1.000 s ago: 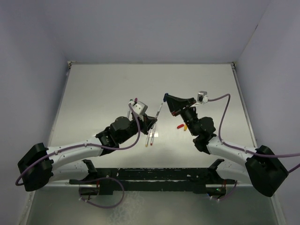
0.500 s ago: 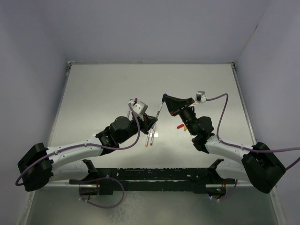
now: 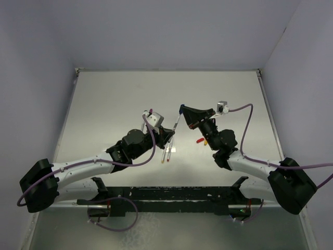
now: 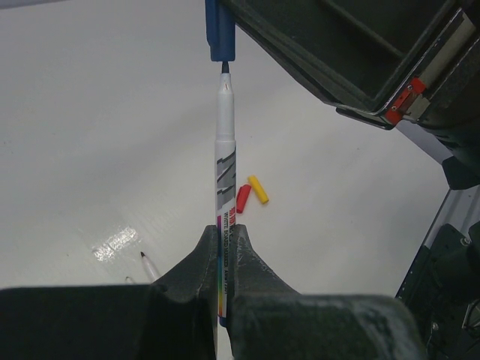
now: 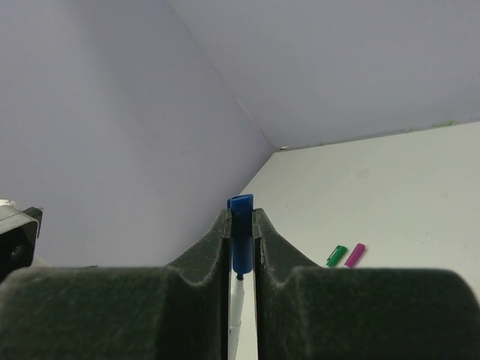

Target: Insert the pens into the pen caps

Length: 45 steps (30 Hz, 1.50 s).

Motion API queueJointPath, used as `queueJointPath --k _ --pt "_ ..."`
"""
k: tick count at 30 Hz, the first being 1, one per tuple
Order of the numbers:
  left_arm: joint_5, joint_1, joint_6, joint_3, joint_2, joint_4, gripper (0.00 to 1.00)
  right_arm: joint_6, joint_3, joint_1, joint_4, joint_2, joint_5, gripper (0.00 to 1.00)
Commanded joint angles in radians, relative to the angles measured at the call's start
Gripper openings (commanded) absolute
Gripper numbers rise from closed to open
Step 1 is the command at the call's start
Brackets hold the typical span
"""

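The right arm has swung slightly since a second ago, its elbow drawing in toward the middle of the desk, while the left arm sits as it was. At centre, a silvery-white pen (image 4: 225, 172) stands pinched by its lower barrel in the left tool (image 4: 223, 247), whose fingers are pressed hard onto it. Its nib points up at the mouth of the blue cap (image 4: 220, 30). The right tool (image 5: 241, 225) holds that cap clamped between nearly closed fingers, directly above the pen. Nib and cap look lined up, with the tip just at the opening; the barrel is not yet seated.

Just beyond the pen, to its right, a red cap (image 4: 243, 198) and a yellow cap (image 4: 258, 189) lie touching on the desk (image 3: 114, 99). A green cap (image 5: 337, 256) and a purple cap (image 5: 355, 255) lie side by side, seen best from the right wrist. Two uncapped pens (image 3: 167, 153) rest together just near of the left tool; the others lie apart, behind it.

With two caps loose and another only now meeting its pen, the job appears to be at its third pairing. What seems left is pushing this pen home, then two more.
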Motion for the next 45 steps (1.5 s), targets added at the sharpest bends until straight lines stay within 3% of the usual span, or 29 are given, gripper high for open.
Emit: queueJointPath --k 1,17,27,36,45 --pt "-0.018 0.003 0.012 0.031 -0.027 0.073 0.0 0.016 0.035 0.002 0.062 -0.009 -0.019 0.0" --pt "-0.056 0.003 0.042 0.045 -0.015 0.095 0.0 0.155 0.032 0.011 0.116 0.13 -0.149 0.0" --pt "-0.184 0.005 0.028 -0.007 -0.052 0.184 0.0 0.154 0.06 0.014 0.037 0.163 -0.249 0.0" --pt "-0.177 0.037 0.063 0.055 -0.032 0.187 0.0 0.073 0.14 0.032 -0.228 0.186 -0.322 0.0" --pt "-0.131 0.123 0.074 0.092 -0.039 0.237 0.0 0.018 0.169 0.063 -0.381 0.211 -0.324 0.0"
